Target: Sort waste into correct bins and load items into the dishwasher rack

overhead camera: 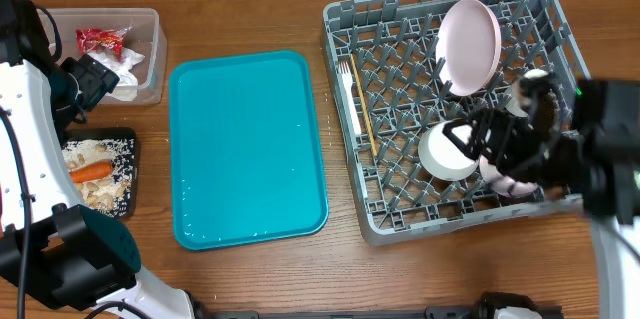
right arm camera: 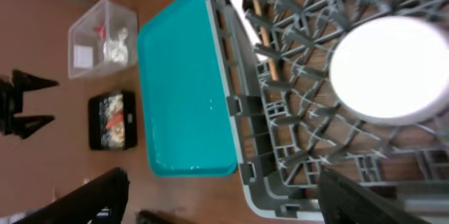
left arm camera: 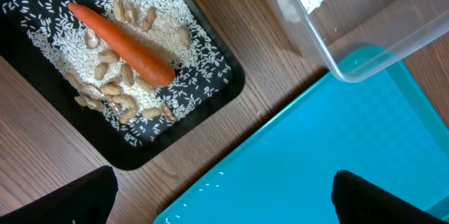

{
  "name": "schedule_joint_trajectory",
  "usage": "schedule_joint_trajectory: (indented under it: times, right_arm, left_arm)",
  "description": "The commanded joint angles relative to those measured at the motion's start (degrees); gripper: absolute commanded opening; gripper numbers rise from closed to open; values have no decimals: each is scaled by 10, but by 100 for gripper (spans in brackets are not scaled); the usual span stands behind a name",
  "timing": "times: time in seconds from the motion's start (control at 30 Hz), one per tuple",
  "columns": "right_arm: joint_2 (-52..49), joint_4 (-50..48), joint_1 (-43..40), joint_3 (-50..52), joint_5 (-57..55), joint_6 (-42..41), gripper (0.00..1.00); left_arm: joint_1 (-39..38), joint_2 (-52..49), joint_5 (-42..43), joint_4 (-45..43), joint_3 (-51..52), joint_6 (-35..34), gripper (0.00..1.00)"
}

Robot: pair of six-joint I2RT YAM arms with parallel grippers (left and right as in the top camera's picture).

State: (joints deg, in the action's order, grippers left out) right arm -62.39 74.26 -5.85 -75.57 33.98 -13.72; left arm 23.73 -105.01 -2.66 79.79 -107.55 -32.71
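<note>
The grey dishwasher rack [overhead camera: 430, 221] holds an upright whitish-pink plate [overhead camera: 470, 46], a white bowl [overhead camera: 447, 152], a pinkish bowl [overhead camera: 508, 181], a small cup [overhead camera: 531, 87], a white fork [overhead camera: 348, 84] and a wooden stick [overhead camera: 366, 119]. My right gripper [overhead camera: 470, 139] is open and empty over the rack's front right; its wrist view shows the bowl [right arm camera: 389, 66] and rack [right arm camera: 245, 112] below it [right arm camera: 224, 199]. The carrot [left arm camera: 123, 45], rice and scraps lie in the black tray [left arm camera: 210, 104]. The clear tub [overhead camera: 150, 59] holds the red wrapper [overhead camera: 100, 39] and napkin [overhead camera: 126, 77]. My left gripper [left arm camera: 224, 199] is open and empty.
The large teal tray [overhead camera: 250, 149] lies between the bins and the rack, with a few rice grains on it. My left arm base stands at the front left [overhead camera: 80, 259]. The table's far edge runs along the top.
</note>
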Motion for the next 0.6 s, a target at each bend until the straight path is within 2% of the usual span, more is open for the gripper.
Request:
schedule_joint_trajectory:
  times: [0.0, 0.13, 0.27, 0.37, 0.57]
  right_arm:
    - [15, 5, 15, -6, -48, 26, 90]
    - [7, -15, 92, -6, -54, 80, 90]
    - [-24, -81, 213, -6, -127, 78, 91]
    - [-69, -128, 309, -6, -239, 42, 99]
    - [-216, -198, 423, -7, -394, -1, 100]
  left_arm:
    - [-1, 8, -7, 1, -3, -7, 100]
    - [-1, 8, -7, 1, -3, -7, 100]
    - [-1, 8, -7, 1, -3, -7, 100]
    - [-1, 8, -7, 1, -3, -7, 100]
    - [-1, 8, -7, 1, -3, -7, 100]
